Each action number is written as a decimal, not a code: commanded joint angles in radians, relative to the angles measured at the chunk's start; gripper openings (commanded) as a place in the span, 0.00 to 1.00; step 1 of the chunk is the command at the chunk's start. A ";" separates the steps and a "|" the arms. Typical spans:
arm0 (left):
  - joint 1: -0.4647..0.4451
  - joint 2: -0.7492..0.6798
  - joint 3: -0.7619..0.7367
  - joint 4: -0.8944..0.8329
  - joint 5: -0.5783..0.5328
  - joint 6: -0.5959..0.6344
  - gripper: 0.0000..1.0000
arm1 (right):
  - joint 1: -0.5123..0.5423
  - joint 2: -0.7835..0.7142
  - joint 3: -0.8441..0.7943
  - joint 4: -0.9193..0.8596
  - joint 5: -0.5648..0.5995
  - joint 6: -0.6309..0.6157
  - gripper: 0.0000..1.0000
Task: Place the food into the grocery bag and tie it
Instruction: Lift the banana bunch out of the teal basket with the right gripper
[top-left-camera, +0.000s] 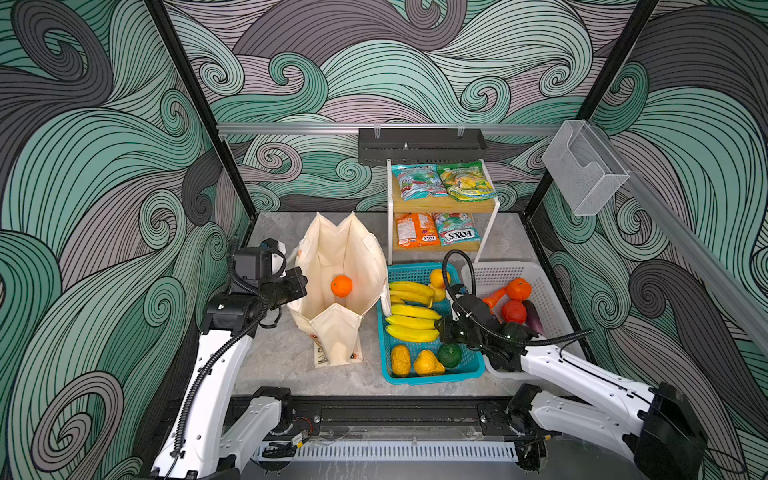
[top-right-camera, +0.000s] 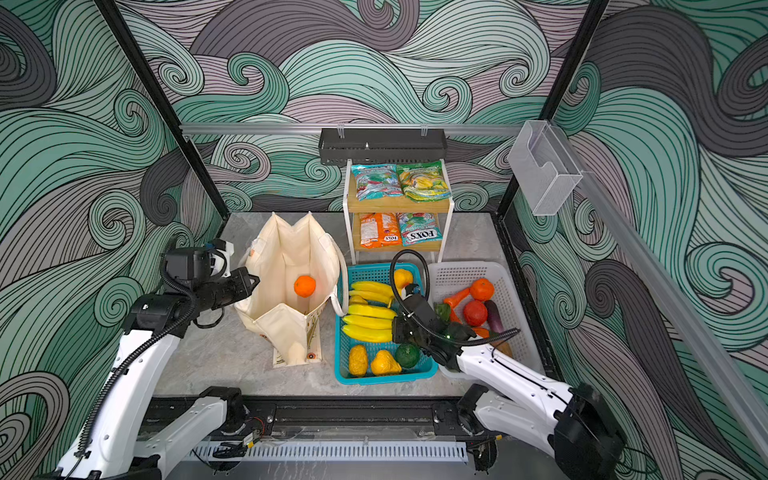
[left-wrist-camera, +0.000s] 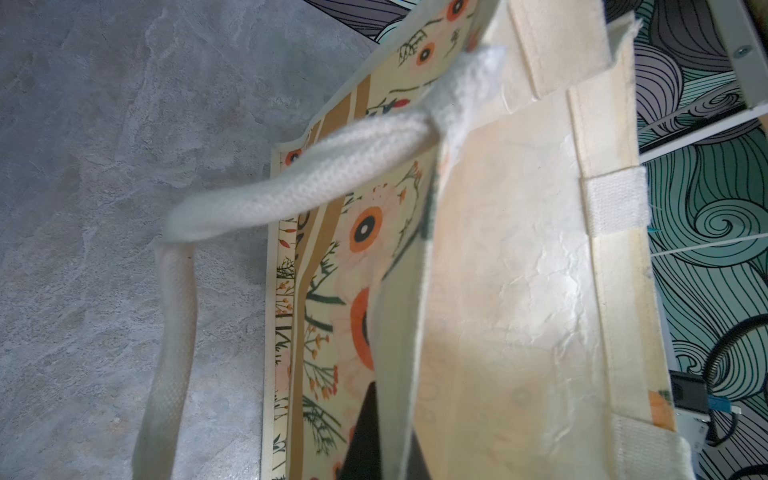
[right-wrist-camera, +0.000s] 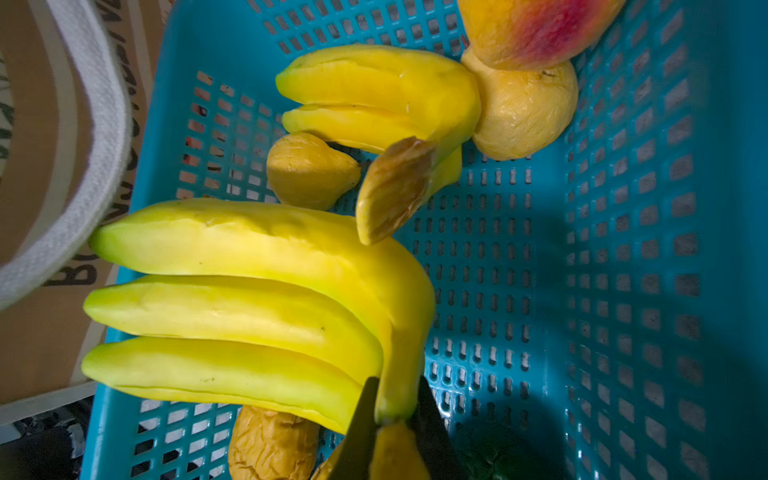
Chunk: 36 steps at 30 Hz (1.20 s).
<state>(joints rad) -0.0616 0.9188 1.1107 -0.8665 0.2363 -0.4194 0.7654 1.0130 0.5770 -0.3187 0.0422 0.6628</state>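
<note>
Inside grocery bag (top-left-camera: 328, 245), orange (top-left-camera: 341, 286), teal basket (top-left-camera: 432, 376), bananas (top-left-camera: 413, 322)

1 grocery bag (top-left-camera: 332, 249) stands on the surface (top-left-camera: 282, 357) with 1 orange (top-left-camera: 341, 286) inside; beside it sit 2 baskets, 1 teal basket (top-left-camera: 432, 376) and 1 white basket (top-left-camera: 498, 270). The teal one carries 2 banana bunches (top-left-camera: 411, 322); along its near edge lie 2 wrinkled yellow fruits (top-left-camera: 400, 359) and 1 dark green fruit (top-left-camera: 450, 355). The rack (top-left-camera: 440, 203) bears 4 snack packets (top-left-camera: 415, 181), 2 on each shelf; the white basket shows 2 round orange-red fruits (top-left-camera: 518, 289) and 1 purple aubergine (top-left-camera: 534, 318).
</note>
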 joint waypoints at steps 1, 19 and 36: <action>-0.001 -0.014 0.032 0.038 0.022 -0.002 0.00 | 0.005 -0.022 -0.003 -0.016 -0.032 0.035 0.00; -0.001 0.013 0.061 0.021 -0.048 0.008 0.00 | 0.005 -0.170 -0.036 -0.119 0.035 0.038 0.00; -0.001 0.034 0.064 0.037 -0.037 -0.001 0.00 | 0.003 -0.199 0.108 -0.187 0.052 -0.035 0.00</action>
<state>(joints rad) -0.0616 0.9630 1.1511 -0.8772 0.1871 -0.4187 0.7654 0.8127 0.6437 -0.4988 0.0711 0.6617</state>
